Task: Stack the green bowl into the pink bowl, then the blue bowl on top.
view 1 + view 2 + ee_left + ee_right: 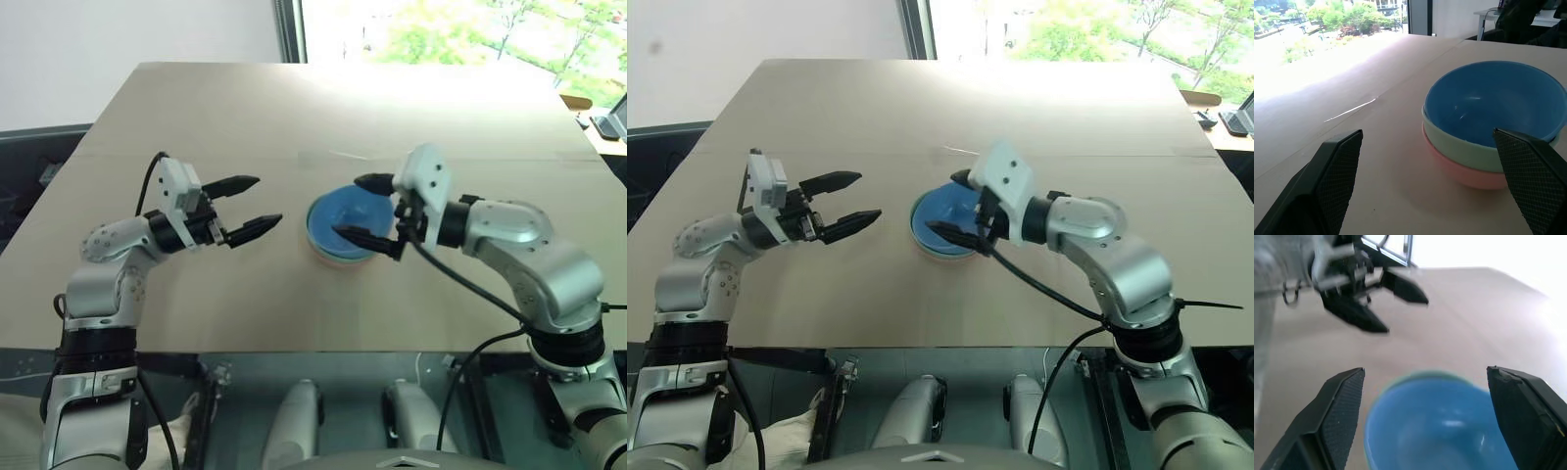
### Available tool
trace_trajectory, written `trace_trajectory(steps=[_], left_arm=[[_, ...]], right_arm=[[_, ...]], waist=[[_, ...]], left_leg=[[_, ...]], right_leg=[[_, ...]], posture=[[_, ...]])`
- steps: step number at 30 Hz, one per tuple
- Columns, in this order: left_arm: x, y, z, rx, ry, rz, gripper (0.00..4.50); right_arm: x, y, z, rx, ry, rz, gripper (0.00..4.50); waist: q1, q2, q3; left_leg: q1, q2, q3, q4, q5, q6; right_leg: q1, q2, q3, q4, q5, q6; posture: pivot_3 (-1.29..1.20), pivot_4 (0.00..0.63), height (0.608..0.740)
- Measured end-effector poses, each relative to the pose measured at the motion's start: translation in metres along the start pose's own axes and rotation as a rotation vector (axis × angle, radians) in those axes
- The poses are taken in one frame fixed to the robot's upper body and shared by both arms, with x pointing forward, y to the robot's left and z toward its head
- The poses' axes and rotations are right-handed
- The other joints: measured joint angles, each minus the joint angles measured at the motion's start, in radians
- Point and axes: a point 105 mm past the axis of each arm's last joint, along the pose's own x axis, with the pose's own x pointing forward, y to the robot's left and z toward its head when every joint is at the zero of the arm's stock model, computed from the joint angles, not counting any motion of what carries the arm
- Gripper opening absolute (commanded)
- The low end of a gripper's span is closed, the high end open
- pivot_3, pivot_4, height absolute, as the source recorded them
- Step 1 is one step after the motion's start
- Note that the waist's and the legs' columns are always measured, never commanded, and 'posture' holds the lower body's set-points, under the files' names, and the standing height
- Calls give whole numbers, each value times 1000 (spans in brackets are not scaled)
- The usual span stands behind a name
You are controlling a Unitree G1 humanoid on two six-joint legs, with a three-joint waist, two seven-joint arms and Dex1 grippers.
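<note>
Finishing up: blue bowl (1496, 100) nesting in green (1459, 144), pink (1462, 169) beneath (both fingers gaping, gripping nothing); next, retreating.

Bowl stack near middle of surface (294, 313): pink bowl (1464, 169) at bottom, green bowl (1459, 144) nested in it, blue bowl (1493, 103) on top. Left gripper (250, 204) left of stack, apart from it, jaws spread. Right gripper (364, 209) at stack's right side, jaws spread around stack's rim, above blue bowl.
</note>
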Motion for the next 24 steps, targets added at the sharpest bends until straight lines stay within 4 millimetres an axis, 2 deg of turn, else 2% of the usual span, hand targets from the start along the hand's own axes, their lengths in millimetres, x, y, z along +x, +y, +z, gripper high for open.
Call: trace_trajectory(steps=[2, 3, 4, 5, 6, 9, 10, 11, 12, 14, 15, 16, 20, 24], left_arm=[[0, -3, -1, -6, 0, -1, 4500], [0, -4, -3, -18, 1, 3, 4500], [-1, -6, -7, -38, 8, 6, 4500], [-3, -6, -9, -45, 9, 8, 4500], [-3, -8, -10, -59, 12, 4, 4500], [-7, -12, -12, -93, 27, -29, 4500], [-15, -18, -13, -115, 48, -76, 4500], [-19, -20, -13, -120, 57, -84, 4500], [-28, -20, -16, -143, 75, -83, 4500], [-30, -20, -16, -153, 77, -81, 4500], [-38, -18, -13, -158, 74, -60, 4500], [-50, -17, -11, -109, 103, -29, 4500], [-65, -17, -19, -100, 165, 12, 4500], [-68, -15, -24, -67, 197, 55, 4500]], right_arm=[[-17, -6, 4, 10, -35, -61, 4257], [-29, -10, -2, 28, -30, -100, 4257], [-49, -12, -19, 68, 23, -140, 4257], [-54, -12, -26, 87, 49, -149, 4384], [-66, -11, -39, 104, 101, -168, 4384], [-93, -12, -58, 152, 161, -223, 4384], [-122, -9, -74, 181, 231, -268, 4384], [-130, -8, -78, 193, 254, -279, 4384], [-148, -8, -86, 215, 296, -317, 4384], [-158, -7, -88, 216, 316, -335, 4384], [-174, -6, -89, 206, 343, -363, 4384], [-198, 11, -86, 195, 391, -345, 4384], [-213, 14, -79, 171, 388, -364, 4384], [-213, 11, -70, 135, 368, -371, 4384]], waist=[[3, 0, 0], [4, 0, 0], [5, 0, 0], [5, 0, 0], [4, 0, 0], [3, 0, 0], [3, 0, 0], [3, 0, 0], [1, 0, 0], [0, 0, 0], [-4, 0, 0], [-1, 0, -1], [-1, 0, -1], [2, -2, -2]], left_leg=[[0, 0, 0, 0, 0, 0], [0, 0, 0, -1, 0, 0], [0, 0, 0, -1, 0, 0], [0, 0, 0, -1, 0, 0], [0, 0, 1, -1, 0, 0], [1, 0, 1, -1, 0, 0], [1, 0, 1, -2, 0, 0], [1, 0, 2, -3, 0, 1], [1, 0, 2, -3, 0, 1], [1, 0, 3, -3, 0, 1], [3, 2, 4, -2, 0, 1], [4, 4, 3, -3, 0, 1], [5, 4, 6, -2, 0, 1], [4, 4, 5, -2, 0, 1]], right_leg=[[1, 0, 0, -1, 0, 0], [1, 0, -1, -1, 0, 0], [1, 0, -1, -1, 0, 0], [1, 0, 0, -1, 0, 0], [1, 0, 0, -1, 0, 0], [1, 0, 0, -1, 0, 0], [1, 0, 0, -1, 0, 0], [1, 0, 1, -2, 0, 0], [1, 0, 1, -3, 0, 0], [1, 0, 2, -3, 0, 0], [2, 1, 2, -2, 0, 0], [3, 2, 2, -2, 0, 0], [3, 2, 4, -2, 0, 0], [3, 2, 4, -3, 0, 0]], posture=[[0, 150, 740], [0, 150, 740], [0, 150, 740], [0, 150, 740], [0, 150, 740], [0, 150, 740], [0, 150, 740], [0, 150, 740], [0, 150, 740], [0, 150, 740], [0, 150, 740], [0, 150, 740], [0, 150, 740], [0, 150, 740]])
